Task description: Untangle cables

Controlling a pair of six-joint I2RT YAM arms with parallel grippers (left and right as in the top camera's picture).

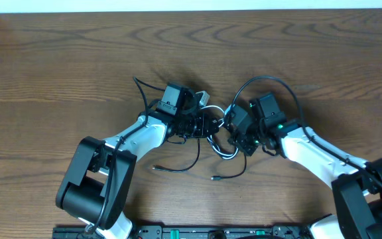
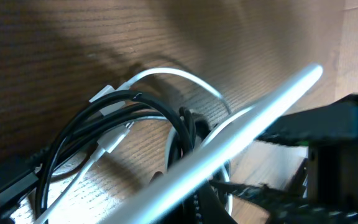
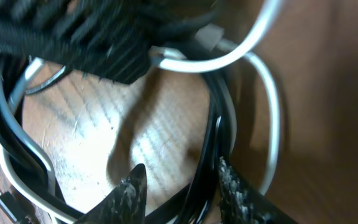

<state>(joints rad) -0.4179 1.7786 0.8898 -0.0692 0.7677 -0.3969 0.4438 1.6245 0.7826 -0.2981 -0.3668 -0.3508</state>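
Mid-table, the black cable (image 1: 178, 170) and white cable (image 1: 225, 153) lie tangled between two arms angled low and inward. The left gripper (image 1: 202, 121) is pinched shut at the knot. The right gripper (image 3: 179, 190) straddles the black cable, fingers partly apart. The table (image 1: 58, 60) edges lie well apart from the tangle.

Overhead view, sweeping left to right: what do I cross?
left arm's base → loose black cable end → left gripper → second loose cable end → right gripper → right arm's base
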